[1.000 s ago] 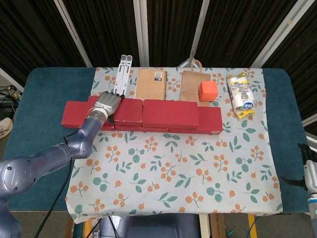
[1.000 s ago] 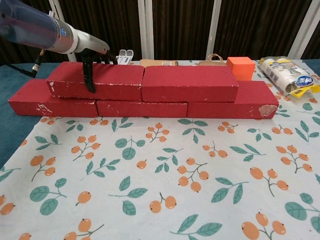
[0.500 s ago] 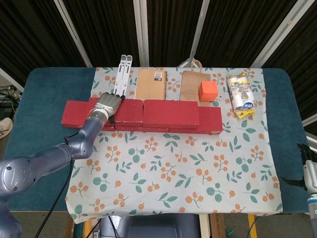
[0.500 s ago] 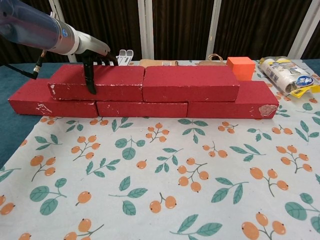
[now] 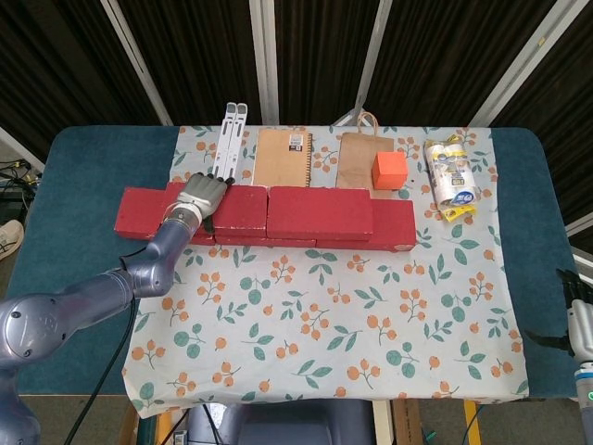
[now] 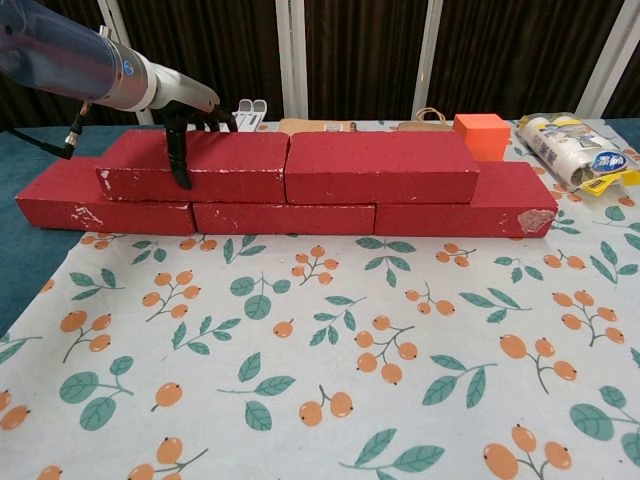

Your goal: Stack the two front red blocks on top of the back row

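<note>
Two red blocks lie side by side on a lower row of red blocks (image 6: 285,217). The upper left block (image 5: 239,208) (image 6: 235,162) has my left hand (image 5: 200,195) (image 6: 192,108) on its left end. Its fingers arch over the top and the thumb (image 6: 181,165) runs down the front face, letting go of the block. The upper right block (image 5: 320,211) (image 6: 380,165) sits flush beside it, untouched. The lower row sticks out at both ends (image 5: 139,211) (image 5: 397,222). My right hand (image 5: 579,320) hangs off the table's right edge, holding nothing, with its fingers apart.
Behind the blocks lie a white folding stand (image 5: 229,139), a brown notebook (image 5: 284,158), a paper bag (image 5: 363,159) with an orange cube (image 5: 389,170) (image 6: 481,135), and a wrapped roll pack (image 5: 450,176). A floral cloth (image 5: 324,324) covers the table in front.
The left hand's fingers have arched up slightly on the upper left block. That block has settled slightly and the upper right one has shifted slightly right. The right hand has not moved.
</note>
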`<state>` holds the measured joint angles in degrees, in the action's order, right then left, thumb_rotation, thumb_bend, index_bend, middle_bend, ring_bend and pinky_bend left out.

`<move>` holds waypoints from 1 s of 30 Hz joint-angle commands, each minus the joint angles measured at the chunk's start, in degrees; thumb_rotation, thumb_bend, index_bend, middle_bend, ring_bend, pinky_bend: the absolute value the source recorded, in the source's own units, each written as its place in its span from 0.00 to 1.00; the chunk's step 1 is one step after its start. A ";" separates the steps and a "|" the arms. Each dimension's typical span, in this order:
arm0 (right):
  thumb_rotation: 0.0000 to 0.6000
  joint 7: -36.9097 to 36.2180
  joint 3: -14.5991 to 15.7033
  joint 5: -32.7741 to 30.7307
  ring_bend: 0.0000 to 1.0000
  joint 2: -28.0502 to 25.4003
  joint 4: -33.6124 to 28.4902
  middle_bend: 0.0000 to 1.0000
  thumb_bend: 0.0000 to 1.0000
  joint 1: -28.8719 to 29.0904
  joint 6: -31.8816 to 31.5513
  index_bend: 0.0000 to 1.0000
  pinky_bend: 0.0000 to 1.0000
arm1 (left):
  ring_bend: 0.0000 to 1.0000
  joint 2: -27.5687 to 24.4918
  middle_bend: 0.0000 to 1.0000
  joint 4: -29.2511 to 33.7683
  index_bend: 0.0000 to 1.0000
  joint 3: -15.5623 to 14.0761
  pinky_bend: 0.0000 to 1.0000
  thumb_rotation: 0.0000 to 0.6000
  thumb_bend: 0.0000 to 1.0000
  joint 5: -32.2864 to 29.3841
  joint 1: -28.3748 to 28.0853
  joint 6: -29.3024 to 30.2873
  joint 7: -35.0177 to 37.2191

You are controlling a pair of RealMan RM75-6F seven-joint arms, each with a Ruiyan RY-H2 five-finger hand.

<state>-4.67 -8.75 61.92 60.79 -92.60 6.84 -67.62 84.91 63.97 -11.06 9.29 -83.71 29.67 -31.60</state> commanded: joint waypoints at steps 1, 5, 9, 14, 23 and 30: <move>1.00 0.14 0.00 -0.04 0.00 0.01 -0.07 0.01 0.00 0.01 -0.05 0.00 0.00 | 0.12 -0.06 0.15 0.06 0.07 0.02 0.16 1.00 0.00 0.01 -0.03 -0.01 -0.10; 1.00 0.34 -0.04 -0.27 0.00 0.04 -0.17 0.01 0.00 -0.01 -0.14 0.00 0.00 | 0.09 -0.22 0.11 0.30 0.05 -0.15 0.15 1.00 0.00 -0.28 -0.22 0.13 -0.55; 1.00 0.63 -0.06 -0.54 0.00 0.06 -0.23 0.01 0.00 0.05 -0.07 0.00 0.00 | 0.05 -0.68 0.08 0.96 0.03 -0.68 0.13 1.00 0.00 -1.06 -0.70 0.31 -1.39; 1.00 1.08 -0.10 -0.98 0.00 0.07 -0.37 0.01 0.00 0.12 0.00 0.00 0.00 | 0.03 -1.21 0.05 1.89 0.00 -1.56 0.12 1.00 0.00 -2.80 -1.49 0.70 -2.65; 1.00 1.81 -0.07 -1.51 0.00 -0.01 -0.61 0.01 0.00 0.19 0.09 0.00 0.00 | 0.02 -1.76 0.05 3.15 0.00 -2.56 0.12 1.00 0.00 -6.07 -2.63 0.52 -3.92; 1.00 2.02 -0.09 -1.90 0.00 -0.09 -0.65 0.01 0.00 0.21 0.23 0.00 0.00 | 0.00 -3.69 0.00 6.12 0.00 -2.99 0.12 1.00 0.00 -8.33 -4.00 1.36 -4.69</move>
<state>-2.65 -8.84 60.01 60.70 -93.25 7.05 -67.40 81.89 69.22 -13.92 1.49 -87.27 30.71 -36.05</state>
